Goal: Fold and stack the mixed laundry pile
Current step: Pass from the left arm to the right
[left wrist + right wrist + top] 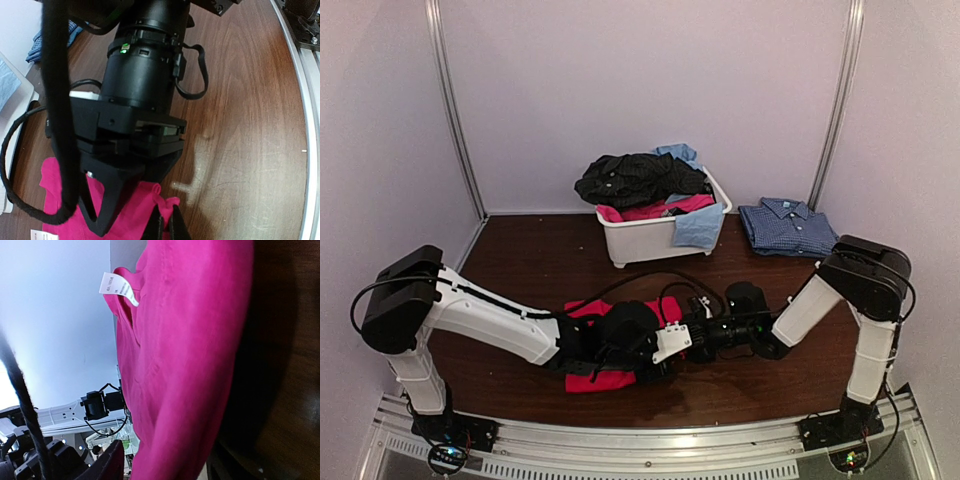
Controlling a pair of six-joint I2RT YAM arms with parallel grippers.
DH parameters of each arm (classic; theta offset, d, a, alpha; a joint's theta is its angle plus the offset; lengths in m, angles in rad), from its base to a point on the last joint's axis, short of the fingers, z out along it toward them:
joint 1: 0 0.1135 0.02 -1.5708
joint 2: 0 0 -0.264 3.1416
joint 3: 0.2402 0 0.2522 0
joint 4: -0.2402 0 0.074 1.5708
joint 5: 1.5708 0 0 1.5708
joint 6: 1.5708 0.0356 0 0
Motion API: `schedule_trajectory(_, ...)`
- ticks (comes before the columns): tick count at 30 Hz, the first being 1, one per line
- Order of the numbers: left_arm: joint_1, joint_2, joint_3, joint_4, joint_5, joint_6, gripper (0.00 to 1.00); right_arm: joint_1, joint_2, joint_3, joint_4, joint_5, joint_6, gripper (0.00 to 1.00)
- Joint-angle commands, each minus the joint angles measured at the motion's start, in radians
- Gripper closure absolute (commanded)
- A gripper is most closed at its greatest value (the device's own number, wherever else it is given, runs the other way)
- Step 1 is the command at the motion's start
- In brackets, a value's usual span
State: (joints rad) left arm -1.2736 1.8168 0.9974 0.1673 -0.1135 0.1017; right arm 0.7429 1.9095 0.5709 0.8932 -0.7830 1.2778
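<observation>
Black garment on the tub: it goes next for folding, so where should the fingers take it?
Probably pinch a raised fold at the top of the black garment, coming straight down from above: it lies heaped on the other clothes in the white tub, so only its top is free.

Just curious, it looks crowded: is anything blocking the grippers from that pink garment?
Nothing visible does. The left gripper is shut on the pink garment at its edge; the cloth sits between the right gripper and its open jaws.

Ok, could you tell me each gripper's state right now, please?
Left gripper: shut on pink cloth.
Right gripper: open, around that cloth.
</observation>
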Motion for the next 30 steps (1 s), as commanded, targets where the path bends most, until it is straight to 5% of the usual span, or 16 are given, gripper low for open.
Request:
schedule_trajectory(1,0.001,-0.035,0.009,0.069,0.051,0.001,1.0,0.009,0.047,0.037,0.111,0.023,0.083,0.47)
schedule_trajectory(12,-0.018,-0.035,0.021,-0.002,0.076,0.078,1.0,0.002,0.126,0.153,0.037,0.051,0.051,0.6)
schedule_trajectory(20,-0.03,-0.03,0.033,-0.026,0.078,0.088,0.99,-0.009,0.105,0.157,-0.016,0.097,0.012,1.0)
schedule_trajectory(24,-0.028,-0.054,0.052,-0.092,0.031,0.027,0.58,-0.048,-0.046,0.117,-0.247,0.104,-0.158,1.0)
schedule_trajectory(29,0.041,-0.13,-0.002,-0.098,0.104,-0.048,0.05,-0.114,-0.327,0.116,-0.847,0.216,-0.525,1.0)
schedule_trajectory(30,0.054,-0.145,-0.017,-0.095,0.112,-0.05,0.03,-0.129,-0.376,0.128,-0.962,0.26,-0.583,1.0)
